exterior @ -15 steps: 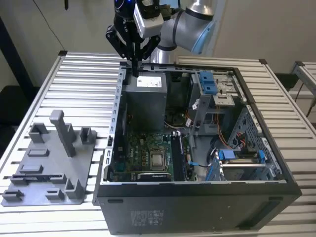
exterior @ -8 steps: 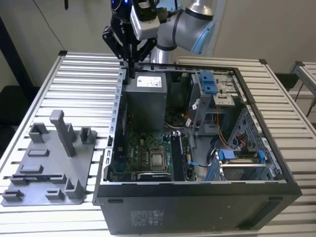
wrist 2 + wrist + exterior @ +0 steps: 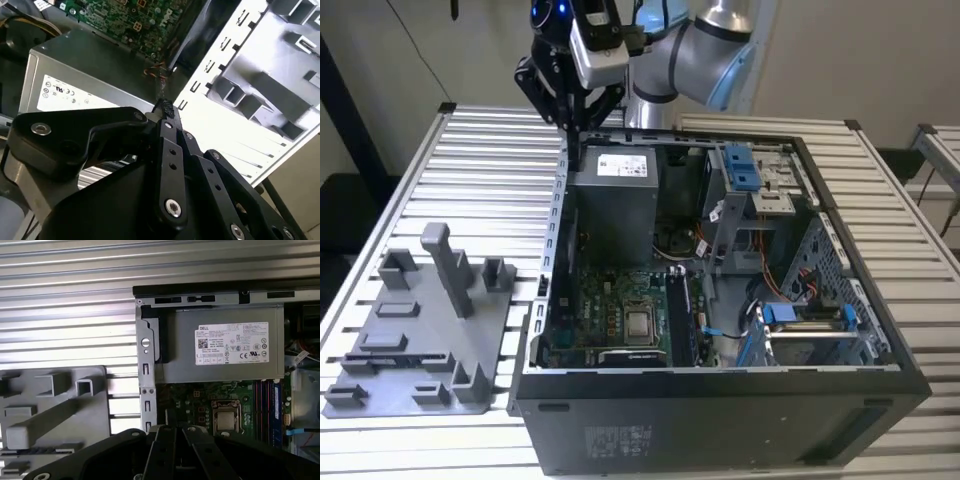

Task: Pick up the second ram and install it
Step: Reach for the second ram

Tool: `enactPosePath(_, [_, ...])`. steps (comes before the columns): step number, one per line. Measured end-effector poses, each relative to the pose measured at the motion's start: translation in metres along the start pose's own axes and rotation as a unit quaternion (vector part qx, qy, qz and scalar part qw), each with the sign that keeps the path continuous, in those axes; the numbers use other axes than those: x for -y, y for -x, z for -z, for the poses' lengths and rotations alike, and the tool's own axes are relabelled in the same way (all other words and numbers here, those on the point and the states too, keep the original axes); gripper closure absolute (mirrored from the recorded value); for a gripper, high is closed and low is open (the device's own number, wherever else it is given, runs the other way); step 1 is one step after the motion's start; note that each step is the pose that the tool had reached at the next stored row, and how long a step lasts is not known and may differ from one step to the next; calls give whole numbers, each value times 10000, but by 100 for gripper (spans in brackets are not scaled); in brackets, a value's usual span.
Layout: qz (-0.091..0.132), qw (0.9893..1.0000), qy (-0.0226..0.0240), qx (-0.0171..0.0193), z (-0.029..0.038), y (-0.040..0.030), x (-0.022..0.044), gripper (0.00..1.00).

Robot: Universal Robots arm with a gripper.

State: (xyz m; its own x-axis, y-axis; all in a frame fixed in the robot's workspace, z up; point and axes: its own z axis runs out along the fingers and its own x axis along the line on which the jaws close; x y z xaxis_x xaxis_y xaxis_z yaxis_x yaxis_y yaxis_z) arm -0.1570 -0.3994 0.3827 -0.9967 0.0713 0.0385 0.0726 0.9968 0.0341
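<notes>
An open computer case lies on a slatted metal surface, and a grey plastic tray with upright posts sits beside it on the exterior view's left. The robot arm's tool hangs above the case's rear corner, just over the grey power supply. Its fingers are clenched together, and nothing is visible between them. In the first wrist view, a dark blue memory stick stands in the slots beside the processor socket on the green motherboard. This is probably the first ram, seated in its slot. A dark stick can be made out on the tray. Judging from this, the pick-up and insertion look still to come.
</notes>
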Motion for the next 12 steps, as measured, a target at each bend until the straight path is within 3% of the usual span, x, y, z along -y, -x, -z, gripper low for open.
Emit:
enactPosePath(2, [-1, 10000, -10, -30, -14, -36, 4, 89])
enactPosePath(7, [-1, 10000, -23, -30, -33, -150, 18, 89])
enactPosePath(10, [4, 10000, -23, -11, -42, -237, 25, 89])
enactPosePath(12, [6, 10000, -20, 27, -48, -300, 31, 89])
